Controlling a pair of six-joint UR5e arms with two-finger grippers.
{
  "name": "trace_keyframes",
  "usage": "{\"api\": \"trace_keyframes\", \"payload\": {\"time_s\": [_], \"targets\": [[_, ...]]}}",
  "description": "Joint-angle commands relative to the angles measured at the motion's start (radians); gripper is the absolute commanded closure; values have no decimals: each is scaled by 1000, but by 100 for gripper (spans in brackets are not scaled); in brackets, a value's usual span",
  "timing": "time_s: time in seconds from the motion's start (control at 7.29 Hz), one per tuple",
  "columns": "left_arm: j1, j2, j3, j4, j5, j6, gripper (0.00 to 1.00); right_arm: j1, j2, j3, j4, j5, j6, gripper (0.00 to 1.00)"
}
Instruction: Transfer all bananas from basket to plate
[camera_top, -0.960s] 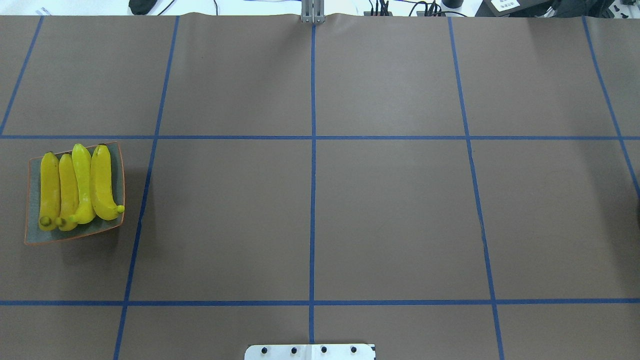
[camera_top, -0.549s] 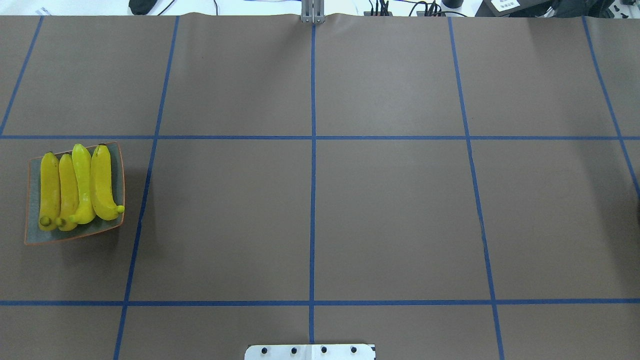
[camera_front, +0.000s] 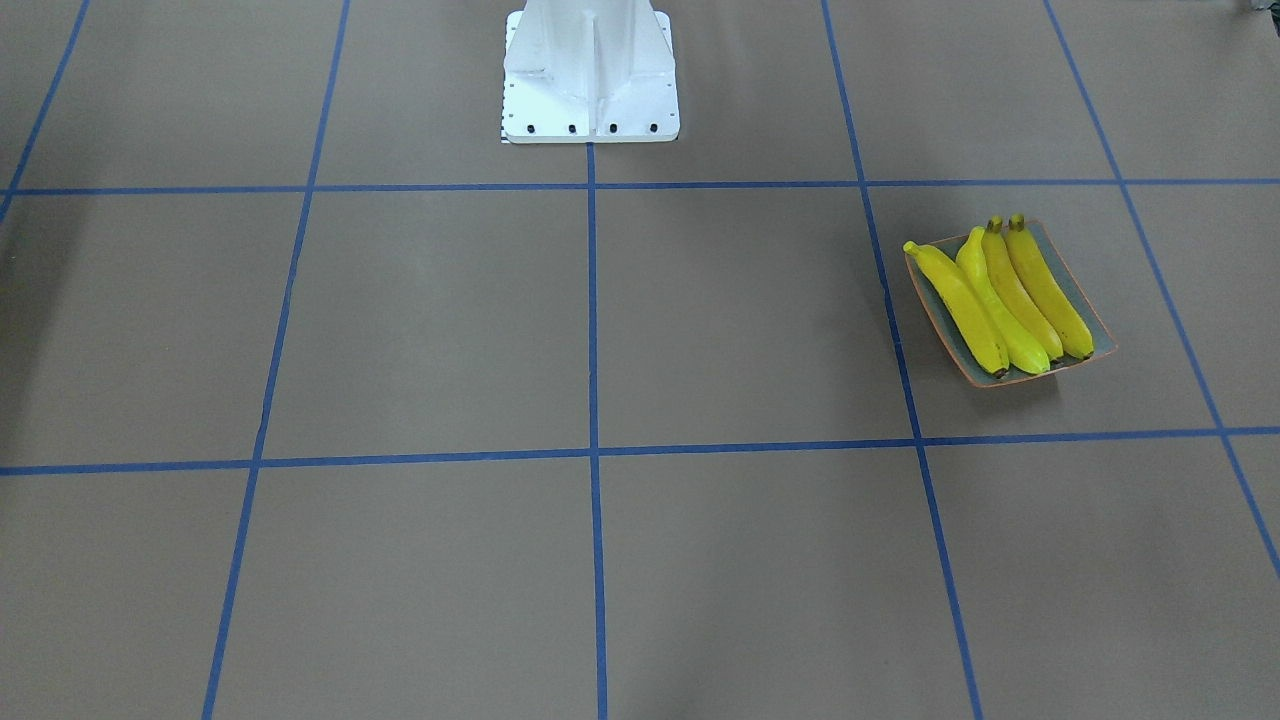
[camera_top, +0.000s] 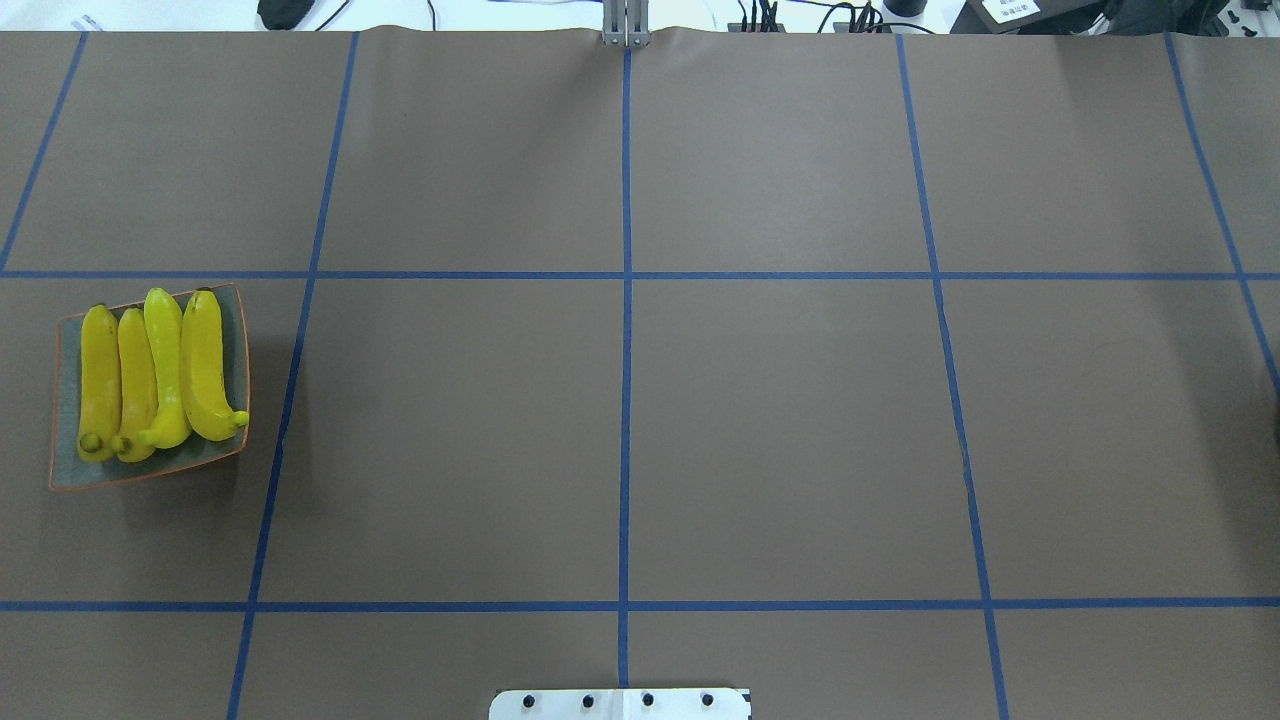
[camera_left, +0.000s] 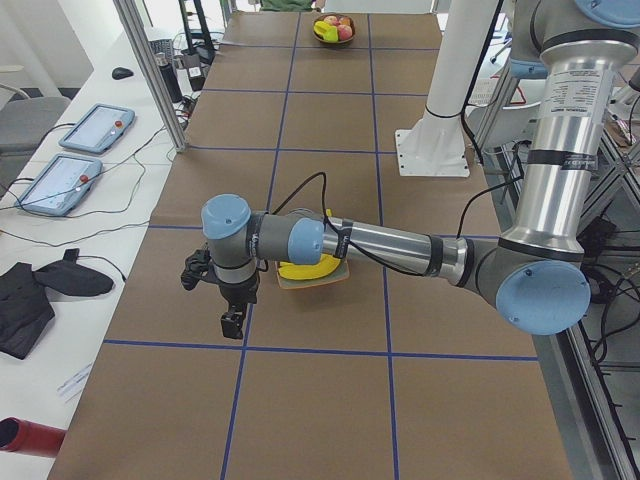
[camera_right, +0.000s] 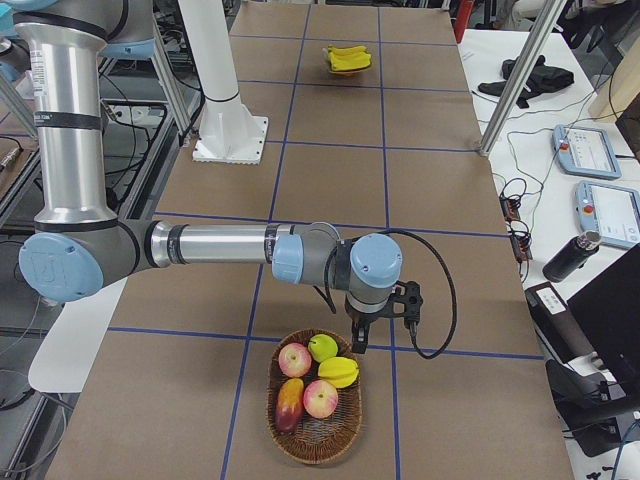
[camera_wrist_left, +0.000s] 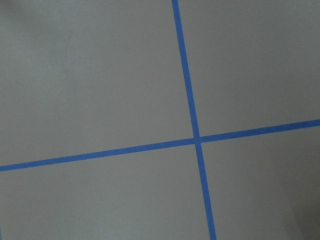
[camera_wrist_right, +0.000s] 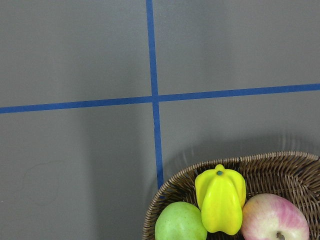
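Four yellow bananas (camera_top: 150, 375) lie side by side on the grey-green plate (camera_top: 68, 470) with an orange rim, at the table's left. They also show in the front view (camera_front: 1000, 300) on the plate (camera_front: 1058, 258). My left gripper (camera_left: 232, 322) shows only in the left side view, pointing down at bare table beyond the plate; it is open. My right gripper (camera_right: 357, 340) shows only in the right side view, just above the basket's (camera_right: 300, 430) near rim; it is open. No banana shows in the basket.
The wicker basket (camera_wrist_right: 280, 165) holds red apples (camera_right: 321, 398), a green apple (camera_wrist_right: 180, 223) and a yellow starfruit (camera_wrist_right: 220, 200). The white robot base (camera_front: 590, 70) stands at mid-table. Blue tape lines grid the brown table cover. Both wrist views show no fingers.
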Motion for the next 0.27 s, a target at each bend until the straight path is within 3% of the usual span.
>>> {"api": "trace_keyframes", "payload": {"time_s": [0.0, 0.14], "targets": [[0, 0, 2, -1, 0, 2, 0, 0, 1, 1, 0, 0, -1, 0], [0, 0, 2, -1, 0, 2, 0, 0, 3, 1, 0, 0, 0, 0]]}}
